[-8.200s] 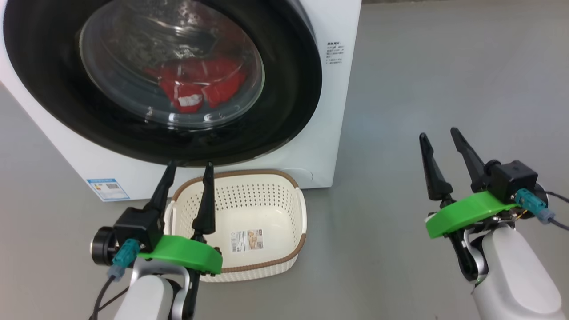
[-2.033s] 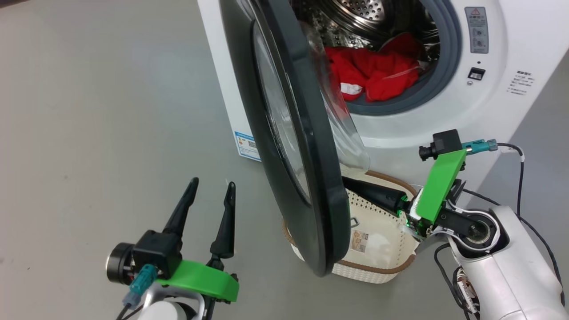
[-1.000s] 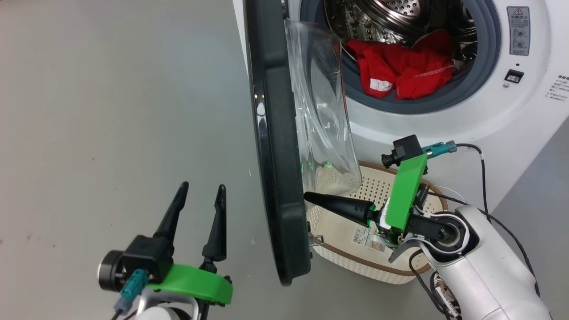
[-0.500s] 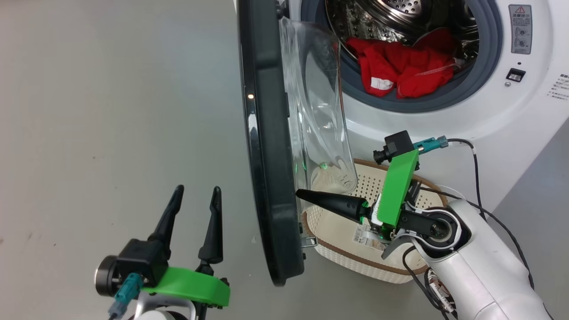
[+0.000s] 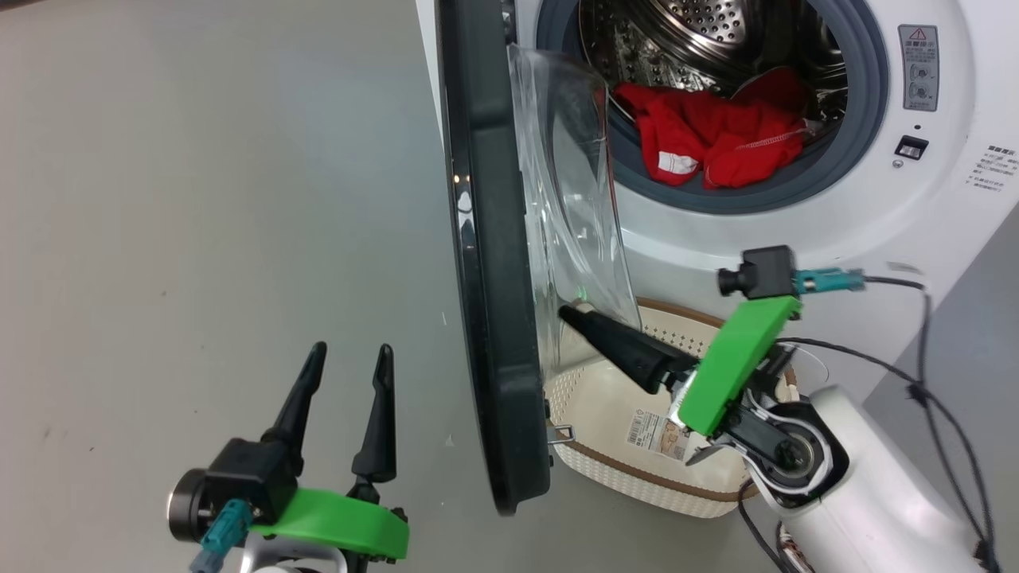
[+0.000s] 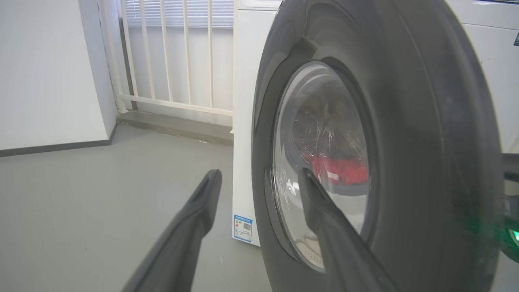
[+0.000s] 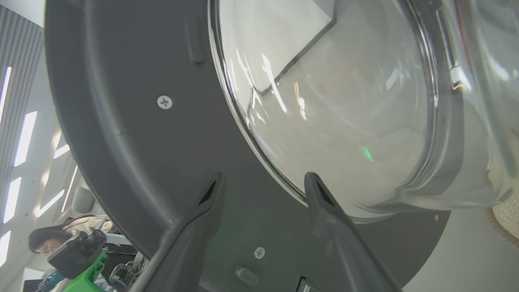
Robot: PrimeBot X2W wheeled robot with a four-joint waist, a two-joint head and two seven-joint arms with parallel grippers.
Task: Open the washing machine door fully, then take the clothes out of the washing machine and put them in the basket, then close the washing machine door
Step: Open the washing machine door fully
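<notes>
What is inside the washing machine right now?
Red clothes with a white tag lie heaped at the front of the steel drum. The open door covers the drum's left edge; anything under the heap is covered.

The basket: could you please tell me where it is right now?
In the head view, the basket sits on the floor at lower centre-right, before the washing machine, beside the open door and under the right gripper.
</notes>
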